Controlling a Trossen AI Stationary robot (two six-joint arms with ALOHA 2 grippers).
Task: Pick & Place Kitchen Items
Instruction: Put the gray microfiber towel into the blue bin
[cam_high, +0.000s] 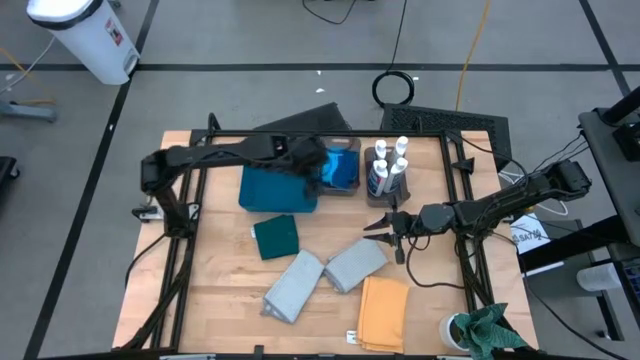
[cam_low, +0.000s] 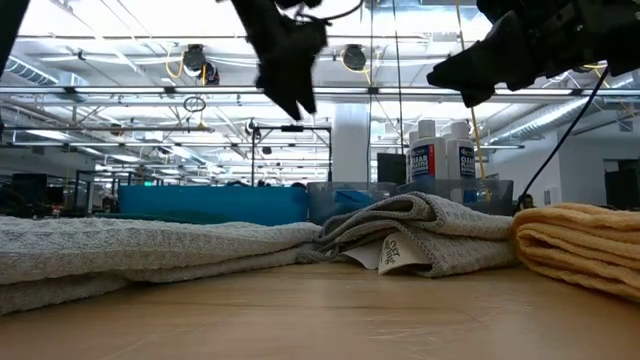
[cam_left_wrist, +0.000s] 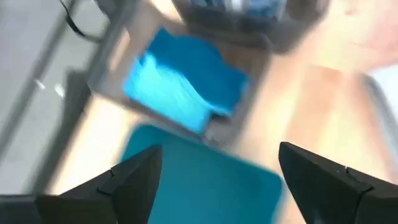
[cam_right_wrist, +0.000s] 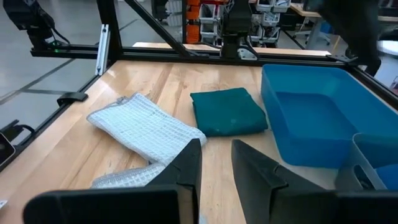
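Note:
My left gripper (cam_high: 318, 162) hovers open and empty over the far edge of the teal tray (cam_high: 275, 190), beside the bin of blue sponges (cam_high: 343, 168). Its wrist view shows the sponges (cam_left_wrist: 180, 87) ahead of the spread fingers. My right gripper (cam_high: 382, 226) hangs above bare table near the bottle bin, its fingers a narrow gap apart, holding nothing. Four white bottles (cam_high: 390, 160) stand upright in that bin. A dark teal cloth (cam_high: 275, 237), two pale grey cloths (cam_high: 293, 285) (cam_high: 355, 265) and a mustard cloth (cam_high: 383, 312) lie flat on the table.
A green potted plant stands at the near right corner. Black frame rails (cam_high: 462, 200) run along the table's sides. In the right wrist view the dark teal cloth (cam_right_wrist: 227, 111) and a grey cloth (cam_right_wrist: 143, 127) lie ahead, with the tray (cam_right_wrist: 311, 118) beside them.

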